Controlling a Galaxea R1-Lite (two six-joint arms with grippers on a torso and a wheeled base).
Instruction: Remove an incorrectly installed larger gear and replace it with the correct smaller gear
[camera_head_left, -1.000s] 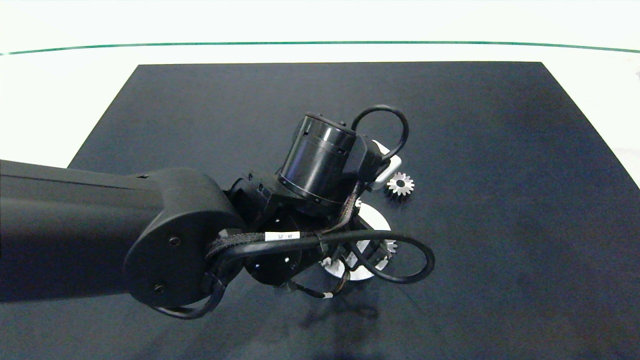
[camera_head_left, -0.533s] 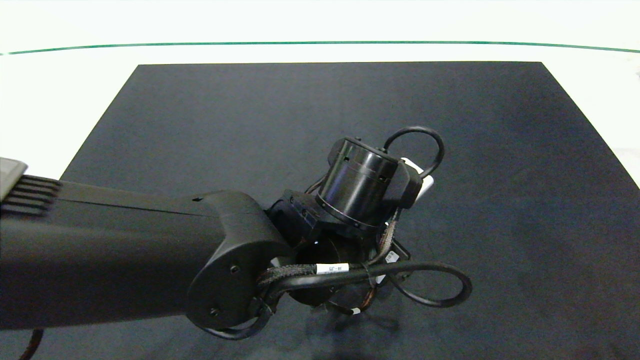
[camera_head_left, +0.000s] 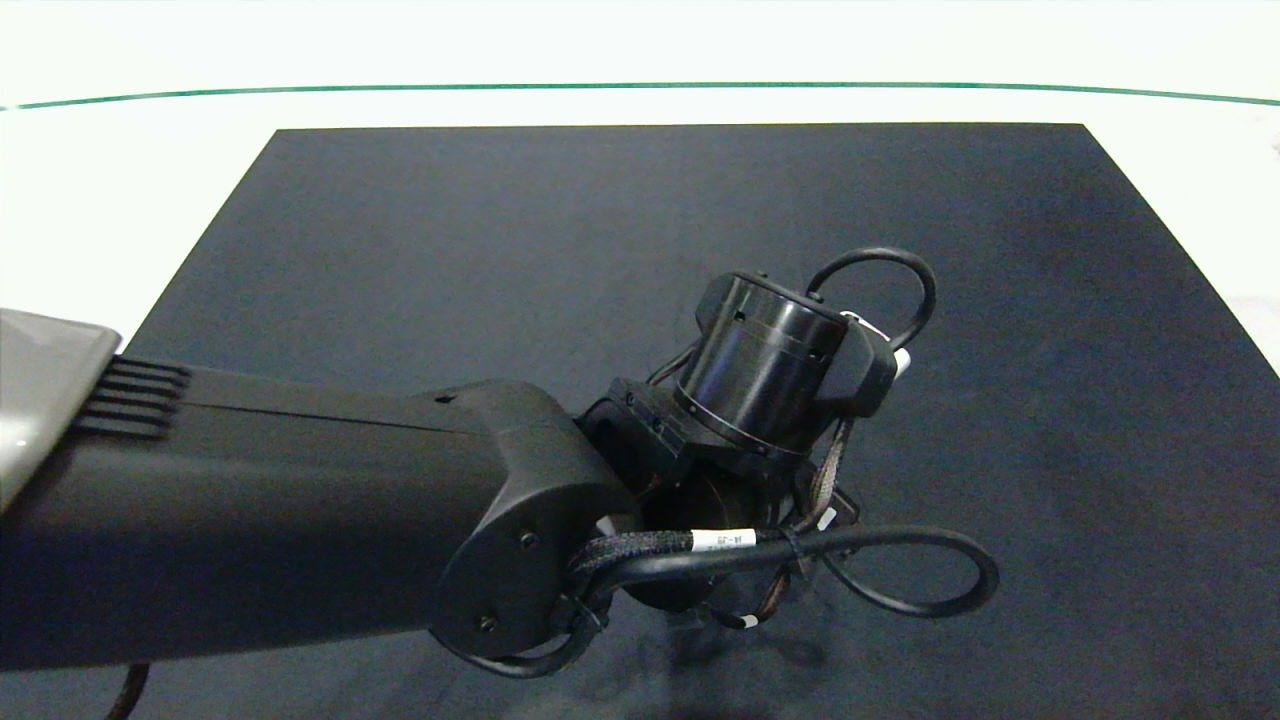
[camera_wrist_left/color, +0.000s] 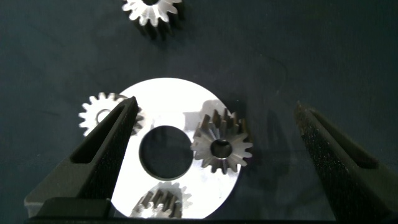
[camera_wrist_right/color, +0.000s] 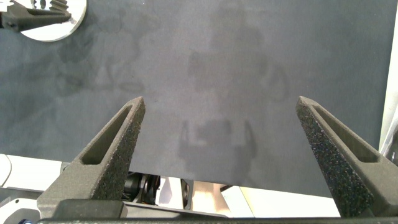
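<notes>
Hovering with fingers spread wide, the left gripper (camera_wrist_left/color: 214, 158) straddles the round white disc (camera_wrist_left/color: 186, 99); the larger long-toothed silver gear (camera_wrist_left/color: 222, 148) sits on it between them. Right gripper (camera_wrist_right/color: 221, 155) also gapes wide, empty.

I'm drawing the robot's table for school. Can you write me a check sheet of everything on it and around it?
Surface: dark mat on a white table.
Job's things: big gear sits on the round plate, beside its centre hole; one small gear lies on the mat, apart from the plate.
Clutter: second small gear at the plate's edge; third small gear on the plate, partly out of view.
Claws: left claw open above the plate, holding nothing; right claw open over the mat's edge, empty.
Cables: black cable loops at the left arm's wrist, above the mat.
Surroundings: green line across the far table; black equipment and other items past the mat's edge.
</notes>
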